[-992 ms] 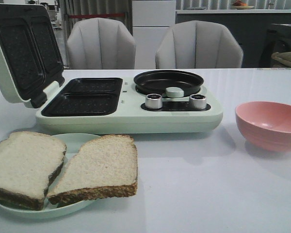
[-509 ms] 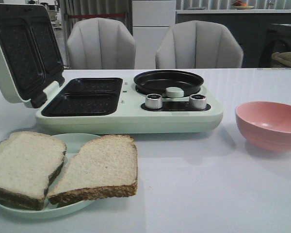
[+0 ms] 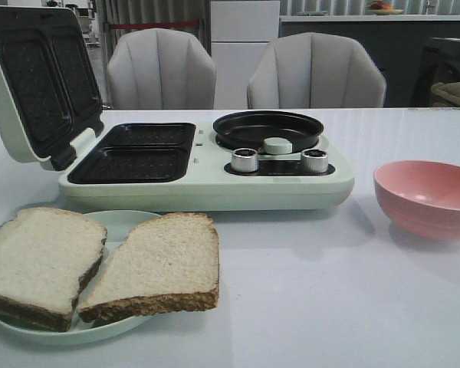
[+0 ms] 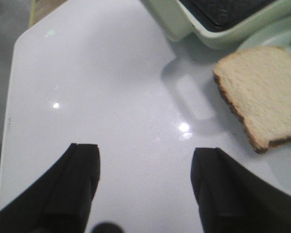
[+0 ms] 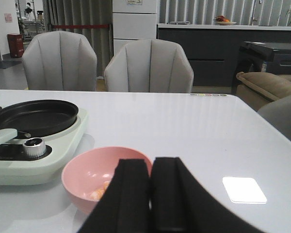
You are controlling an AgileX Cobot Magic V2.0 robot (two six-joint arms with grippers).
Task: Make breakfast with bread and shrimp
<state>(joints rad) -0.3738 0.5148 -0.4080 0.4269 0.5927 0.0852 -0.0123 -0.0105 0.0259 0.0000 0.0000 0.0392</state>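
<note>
While both arms are off the front view, nothing yet loaded on the breakfast maker [image 3: 207,192]. Lid [image 3: 31,84] tipped up and back; two dark sandwich wells [image 3: 134,152] bare; small round pan [image 3: 267,129] bare, two silver knobs [image 3: 244,159] just in front of it.

Bread: two slices on pale green plate [image 3: 123,224], near front edge of table [image 3: 330,291]. Left slice [image 3: 38,261] and right slice [image 3: 157,264] close only at their near corners, both overhanging the rim. Shrimp [image 5: 99,191]: a few pale orange bits low in pink bowl [image 3: 425,198], seen only from right wrist view; bowl stands apart from the appliance, on its knob side.

Left gripper [image 4: 145,189]: fingers spread wide, nothing between, hovering over bare table with a slice corner [image 4: 262,92] close by. Right gripper [image 5: 151,194]: fingers nearly closed, just behind the bowl from its camera.

Judged step: left arm to fetch first slice into a well. Suggest:
- taking the slice nearest the left arm by an overhanging crust edge; firmer than crumb, less tearing
- lifting clear before travelling, so neighbour slice not dragged
- laying flat and square into one well, clear of the divider
- keeping wrist below the raised lid

Risk: soft slice folding or sagging in a narrow pinch.
</note>
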